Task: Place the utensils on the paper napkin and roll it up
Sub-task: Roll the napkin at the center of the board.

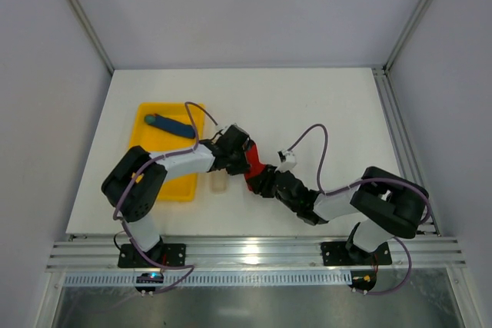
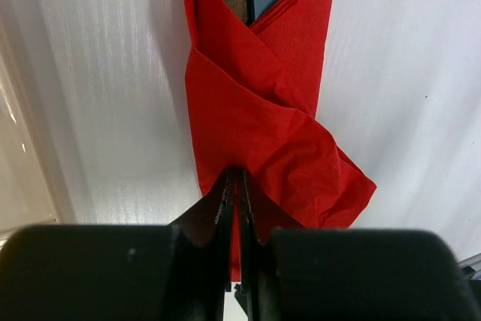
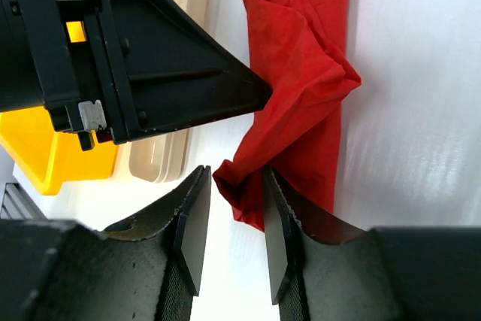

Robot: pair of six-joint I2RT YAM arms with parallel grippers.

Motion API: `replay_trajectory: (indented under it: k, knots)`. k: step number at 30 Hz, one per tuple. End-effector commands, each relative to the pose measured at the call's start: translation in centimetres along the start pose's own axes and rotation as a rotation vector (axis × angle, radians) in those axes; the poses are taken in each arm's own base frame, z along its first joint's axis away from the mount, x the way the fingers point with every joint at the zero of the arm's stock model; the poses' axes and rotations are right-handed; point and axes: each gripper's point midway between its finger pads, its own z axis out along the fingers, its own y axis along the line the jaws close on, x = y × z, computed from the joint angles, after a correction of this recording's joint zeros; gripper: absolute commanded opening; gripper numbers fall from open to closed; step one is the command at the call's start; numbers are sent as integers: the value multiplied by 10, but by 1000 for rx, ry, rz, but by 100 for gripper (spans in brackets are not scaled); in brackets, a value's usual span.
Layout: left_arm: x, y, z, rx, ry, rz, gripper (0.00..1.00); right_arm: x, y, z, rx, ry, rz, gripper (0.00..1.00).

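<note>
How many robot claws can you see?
2. The left claw is pinched shut on one end of the red napkin. The right claw is open around a corner of it. Neither is hidden.

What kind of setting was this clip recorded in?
Probably a lab test cell, not a dining room: plain grey panel walls in metal framing enclose a white table, and the left arm and right arm are bolted to an aluminium rail.
</note>
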Motion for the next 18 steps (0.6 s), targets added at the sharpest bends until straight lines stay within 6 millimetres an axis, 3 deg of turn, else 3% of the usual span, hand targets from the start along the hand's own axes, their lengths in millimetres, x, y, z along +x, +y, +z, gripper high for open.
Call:
replay_trajectory:
  k: [1, 8, 12, 18]
  knots:
    - [-4, 2, 6, -17, -27, 10, 8, -17, -2, -1, 62, -49, 1, 40]
    - [-4, 4, 9, -36, -22, 17, 8, -18, -21, -2, 166, -53, -10, 37]
    - [-6, -1, 6, -18, -26, 18, 8, -16, -27, -2, 190, -52, -16, 27]
    - [-11, -18, -6, 50, -32, 7, 22, -8, -33, -6, 215, -37, 4, 16]
